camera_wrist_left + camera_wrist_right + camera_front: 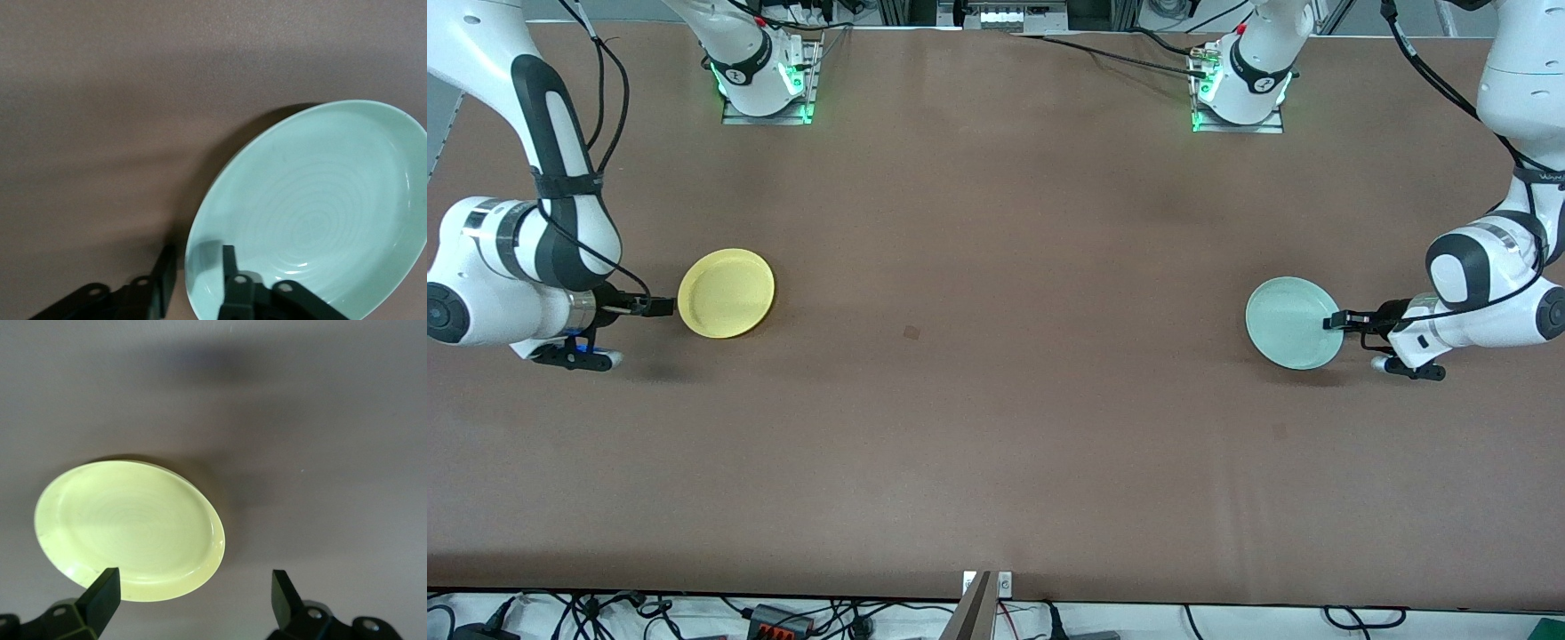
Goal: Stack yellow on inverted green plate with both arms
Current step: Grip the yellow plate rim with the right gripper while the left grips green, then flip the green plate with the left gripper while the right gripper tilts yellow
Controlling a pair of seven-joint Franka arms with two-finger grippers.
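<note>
A: Where do the two plates sit?

B: The yellow plate (727, 292) lies flat on the brown counter (996, 373) toward the right arm's end, hollow side up. The green plate (1293, 322) is toward the left arm's end, well apart from the yellow one and slightly nearer the front camera.

A: And the left gripper (1337, 321)?

B: It is low at the green plate's outer edge. In the left wrist view, one of its fingers (229, 275) lies inside the plate (313, 207) and the other runs outside under the rim, so the fingers are closing across the plate's edge. The plate is hollow side up, concentric rings showing in its bowl, and it looks tipped, with a dark shadow under its raised edge, though I cannot be sure how much of it is off the counter.

A: The right gripper (660, 307)?

B: Raised beside the yellow plate, at the edge nearest that arm's end of the counter. In the right wrist view its fingers (103, 595) are spread wide, holding nothing; one fingertip appears over the plate's (130, 528) rim, the other is out over bare counter.
</note>
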